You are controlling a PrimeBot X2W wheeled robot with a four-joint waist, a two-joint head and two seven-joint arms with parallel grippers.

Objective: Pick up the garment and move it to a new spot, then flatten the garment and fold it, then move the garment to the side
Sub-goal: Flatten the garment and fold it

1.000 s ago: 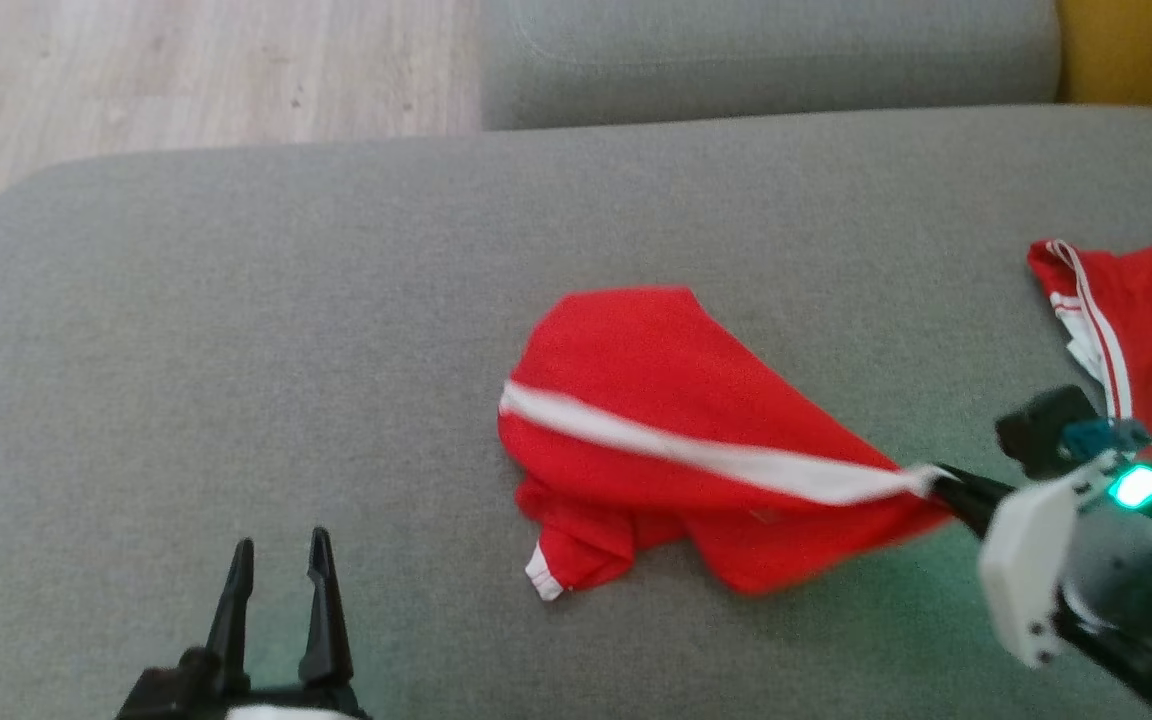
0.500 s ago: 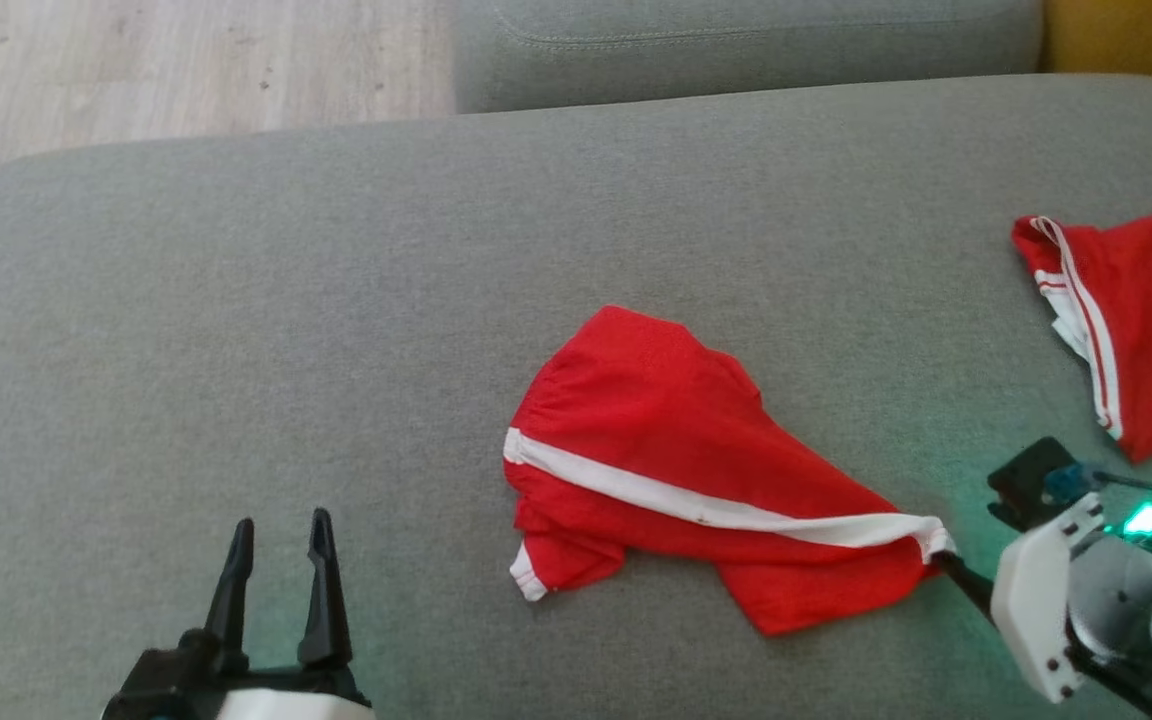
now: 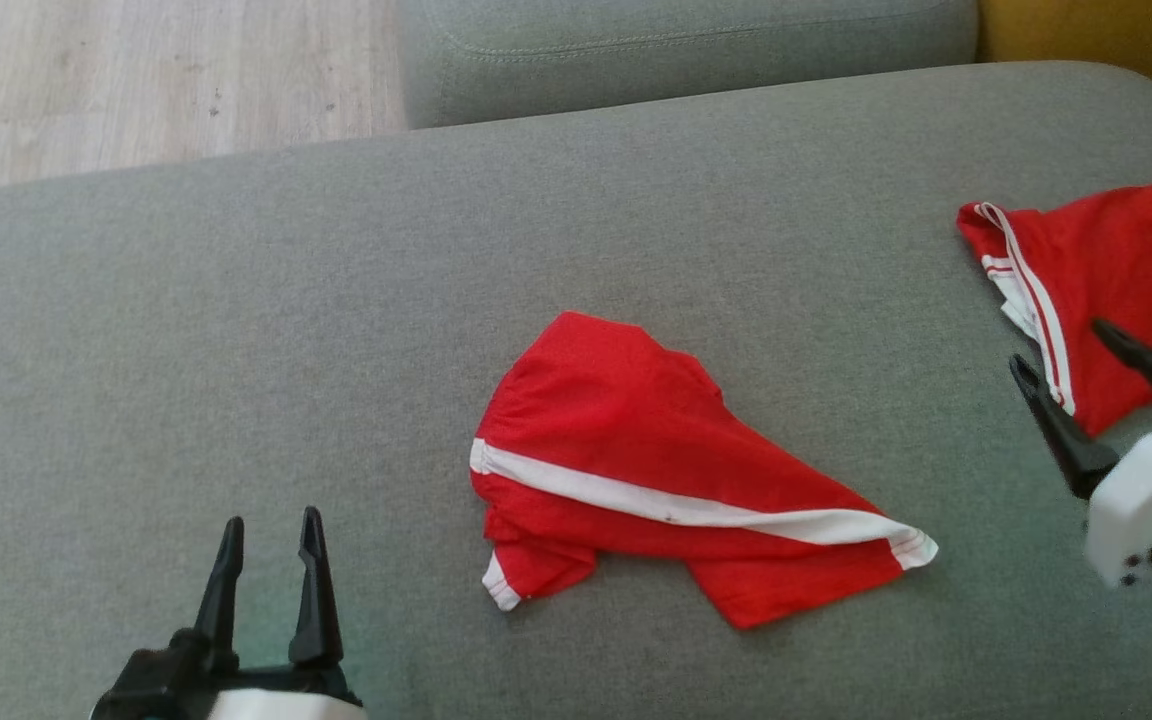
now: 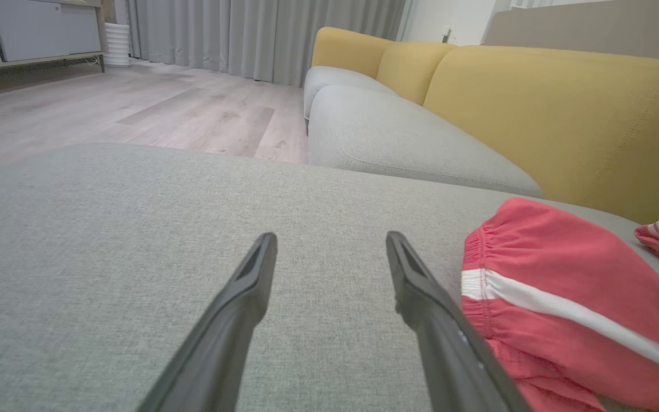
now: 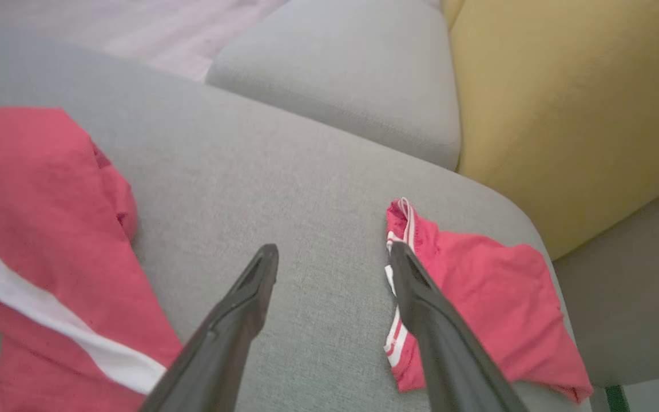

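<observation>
The garment (image 3: 636,440), red shorts with a white side stripe, lies crumpled in the middle of the grey sofa cushion (image 3: 236,300); nothing holds it. It also shows as the garment (image 4: 564,274) at the right of the left wrist view and the garment (image 5: 38,217) at the left of the right wrist view. My right gripper (image 3: 1058,345) hangs open at the far right, clear of the shorts' stripe end, its fingers wide apart in the right wrist view (image 5: 332,248). My left gripper (image 3: 271,522) stands open and empty at the lower left (image 4: 330,237), left of the shorts.
A second red garment (image 3: 1116,270) with thin white stripes lies at the cushion's right edge, just beyond my right fingers (image 5: 478,286). Another grey cushion (image 3: 686,50) sits behind, a yellow backrest (image 5: 564,114) to the right, and wood floor (image 3: 136,80) at the far left.
My right gripper opened, let go of the shorts' stripe end and drew away up and to the right. The shorts settled flat on the cushion. The head view shifted; the left gripper stayed open.
</observation>
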